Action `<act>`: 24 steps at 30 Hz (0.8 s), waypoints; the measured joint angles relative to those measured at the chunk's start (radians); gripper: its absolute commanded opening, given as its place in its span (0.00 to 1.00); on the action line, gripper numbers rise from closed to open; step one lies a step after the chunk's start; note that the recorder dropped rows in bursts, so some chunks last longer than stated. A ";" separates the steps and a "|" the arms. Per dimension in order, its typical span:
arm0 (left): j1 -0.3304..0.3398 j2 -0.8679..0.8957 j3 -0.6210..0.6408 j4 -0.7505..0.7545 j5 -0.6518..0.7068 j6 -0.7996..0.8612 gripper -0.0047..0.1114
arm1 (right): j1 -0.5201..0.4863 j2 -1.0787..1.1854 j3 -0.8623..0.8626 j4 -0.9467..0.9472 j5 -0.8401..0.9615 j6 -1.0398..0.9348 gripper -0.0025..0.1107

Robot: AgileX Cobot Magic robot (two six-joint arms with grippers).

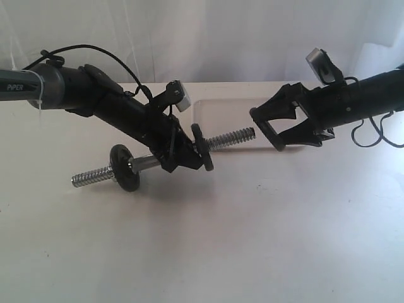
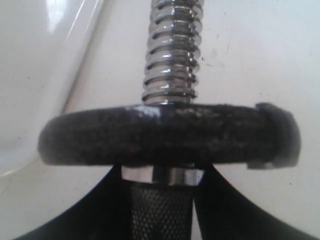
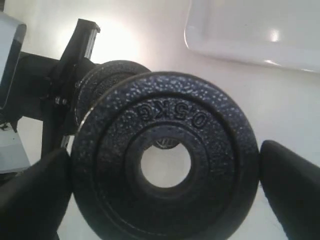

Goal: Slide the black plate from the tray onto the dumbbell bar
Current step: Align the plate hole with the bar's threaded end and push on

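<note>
Ext. view: L claw (image 1: pixel 183 158) clenched on the dumbbell bar (image 1: pixel 230 138) mid-length. First disc (image 1: pixel 121 167) sits twd the 8 o'clock end, second disc (image 1: pixel 202 148) twd 2 o'clock. R claw (image 1: pixel 265 130) grasps the black plate (image 1: pixel 262 128) edge-on, just off the bar's tip. Tray (image 1: pixel 218 110) at 12 o'clock; plate's out of it.
L wrist: second disc threaded on bar, by the knurled grip.
R wrist: plate pinched btwn both fingers, second disc behind it.
</note>
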 measured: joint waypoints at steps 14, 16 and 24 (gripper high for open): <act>-0.002 0.000 0.000 -0.026 0.030 0.034 0.04 | -0.011 0.000 0.034 0.104 0.024 -0.056 0.02; -0.002 0.000 0.000 -0.030 0.032 0.033 0.04 | -0.011 0.000 0.034 0.102 0.024 -0.056 0.02; -0.002 0.000 0.000 -0.048 0.036 0.040 0.04 | -0.011 0.000 0.034 0.104 0.024 -0.057 0.02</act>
